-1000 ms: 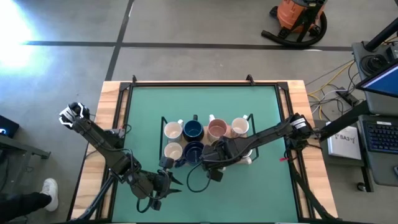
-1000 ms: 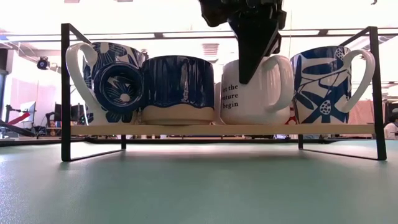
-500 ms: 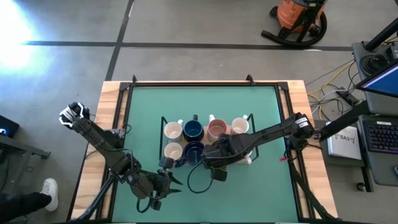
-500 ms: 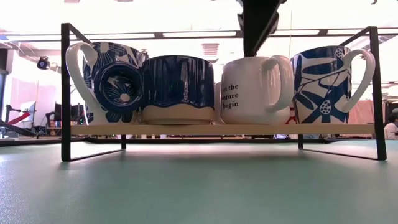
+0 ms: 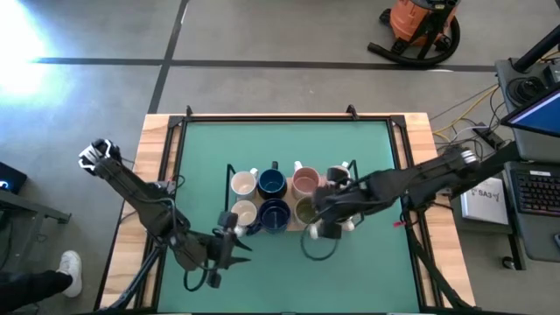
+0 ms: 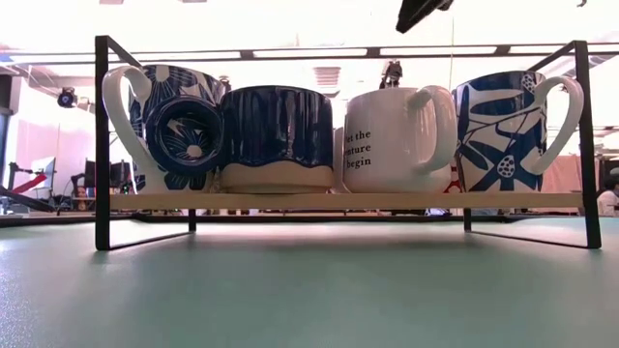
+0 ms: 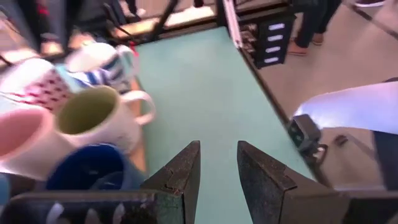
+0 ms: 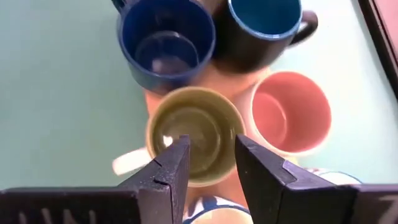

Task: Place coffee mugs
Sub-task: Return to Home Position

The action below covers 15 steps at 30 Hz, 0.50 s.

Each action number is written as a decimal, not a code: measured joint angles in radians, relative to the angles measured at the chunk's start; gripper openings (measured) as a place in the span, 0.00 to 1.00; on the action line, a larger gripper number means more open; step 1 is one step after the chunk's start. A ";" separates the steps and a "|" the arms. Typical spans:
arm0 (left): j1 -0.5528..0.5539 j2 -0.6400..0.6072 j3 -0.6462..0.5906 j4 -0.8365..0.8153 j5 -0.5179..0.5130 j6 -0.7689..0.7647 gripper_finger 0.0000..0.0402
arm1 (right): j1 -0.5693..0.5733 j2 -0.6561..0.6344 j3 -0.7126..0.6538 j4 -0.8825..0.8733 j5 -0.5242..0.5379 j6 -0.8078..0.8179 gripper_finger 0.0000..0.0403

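Note:
Eight mugs stand in two rows on a wooden rack point(image 6: 290, 201) with a black wire frame. In the low view the front row shows a blue-flowered mug point(image 6: 160, 126), a navy mug point(image 6: 276, 135), a white mug with lettering point(image 6: 392, 135) and a blue-leaf mug point(image 6: 508, 130). My right gripper point(image 8: 208, 168) is open and hovers above the white mug with the olive inside point(image 8: 193, 134), beside the pink mug point(image 8: 289, 112). My left gripper point(image 7: 217, 168) is open, high over the mat near the rack's near left corner point(image 5: 238, 238).
The green mat point(image 5: 289, 144) lies bare on the far side of the rack and along the near edge. Wooden borders and black rails run along the table's sides point(image 5: 411, 175). Cables trail below the arms near the table's near edge.
My right gripper has risen straight up from the white lettered mug, almost out of the low view, and its arm has drawn back toward the table's right. The mug stays upright on the rack. My left gripper has moved a little toward the rack.

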 joint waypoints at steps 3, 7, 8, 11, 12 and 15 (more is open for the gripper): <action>0.000 -0.044 0.000 -0.046 -0.058 0.057 0.22 | 0.006 -0.113 -0.146 0.142 -0.009 -0.016 0.29; 0.000 -0.122 0.000 -0.100 -0.103 0.110 0.22 | 0.006 -0.257 -0.333 0.278 -0.010 -0.037 0.29; 0.000 -0.142 0.000 -0.110 -0.108 0.112 0.22 | 0.006 -0.292 -0.375 0.310 -0.010 -0.041 0.28; 0.000 -0.208 0.000 -0.125 -0.110 0.112 0.22 | 0.006 -0.396 -0.489 0.398 -0.009 -0.047 0.28; 0.000 -0.232 0.000 -0.122 -0.110 0.109 0.22 | 0.006 -0.429 -0.522 0.425 -0.010 -0.047 0.28; 0.000 -0.296 0.000 -0.121 -0.110 0.104 0.22 | 0.006 -0.528 -0.617 0.520 -0.010 -0.052 0.28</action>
